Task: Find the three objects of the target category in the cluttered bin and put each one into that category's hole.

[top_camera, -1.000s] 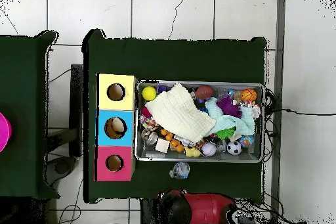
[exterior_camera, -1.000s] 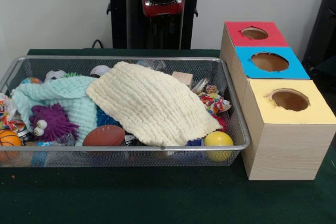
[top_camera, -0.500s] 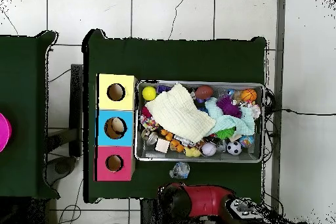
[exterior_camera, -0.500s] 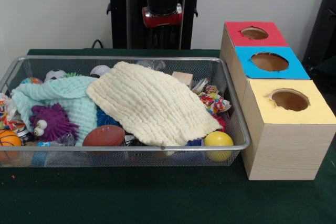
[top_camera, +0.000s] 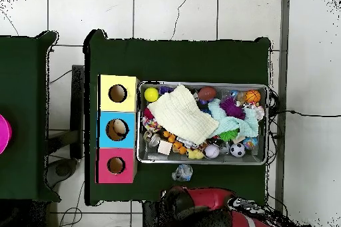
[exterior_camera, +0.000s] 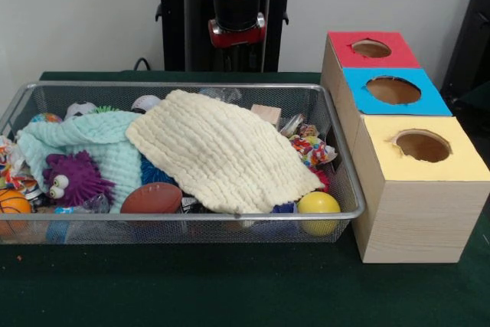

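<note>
The wire mesh bin [exterior_camera: 191, 215] [top_camera: 203, 160] is full of toys under a cream cloth [exterior_camera: 222, 151] and a mint cloth [exterior_camera: 92, 139]. One lump of see-through wrinkly plastic [top_camera: 182, 172] lies on the green table outside the bin, on the robot's side; in the front view it [exterior_camera: 222, 94] shows behind the bin's far rim. More clear plastic shows by the right wall [exterior_camera: 292, 124] and beside the purple spiky toy [exterior_camera: 96, 203]. My gripper [exterior_camera: 240, 53] hangs in front of the pedestal, behind and above the bin, holding nothing that I can see.
Three wooden boxes with holes stand beside the bin: red top [exterior_camera: 371, 49], blue top [exterior_camera: 393, 89], yellow top [exterior_camera: 423, 147]. A yellow ball [exterior_camera: 318, 206], a brown football [exterior_camera: 151, 198], a basketball [exterior_camera: 11, 204] and the purple toy [exterior_camera: 73, 178] lie along the bin's near side.
The arm's red end cuff has sunk a little lower in the front view, and the red arm body has swung to the right in the overhead view. The bin's contents have not moved.
</note>
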Controlling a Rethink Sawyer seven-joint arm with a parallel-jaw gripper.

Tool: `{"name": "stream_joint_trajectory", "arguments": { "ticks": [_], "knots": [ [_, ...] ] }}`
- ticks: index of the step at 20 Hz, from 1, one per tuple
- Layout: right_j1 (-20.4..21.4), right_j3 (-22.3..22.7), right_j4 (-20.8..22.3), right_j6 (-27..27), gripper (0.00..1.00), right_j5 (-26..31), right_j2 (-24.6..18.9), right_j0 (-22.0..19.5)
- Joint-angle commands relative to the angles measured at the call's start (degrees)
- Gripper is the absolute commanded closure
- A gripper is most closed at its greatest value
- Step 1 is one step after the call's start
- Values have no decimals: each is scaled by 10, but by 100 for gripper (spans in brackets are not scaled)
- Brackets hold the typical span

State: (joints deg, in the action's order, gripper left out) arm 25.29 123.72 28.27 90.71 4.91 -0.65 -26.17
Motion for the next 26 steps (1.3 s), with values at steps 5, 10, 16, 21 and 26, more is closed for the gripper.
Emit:
{"name": "stream_joint_trajectory", "arguments": {
  "ticks": [5,10,16,21,26],
  "knots": [
    [-52,-94,34,62,0,-89,-15,-18],
    [-56,-98,48,50,0,-83,-20,-36],
    [-51,-99,64,39,0,-68,-28,-52],
    [-45,-98,78,32,0,-56,-37,-65],
    [-46,-98,82,41,0,-61,-35,-63]
  ]
}}
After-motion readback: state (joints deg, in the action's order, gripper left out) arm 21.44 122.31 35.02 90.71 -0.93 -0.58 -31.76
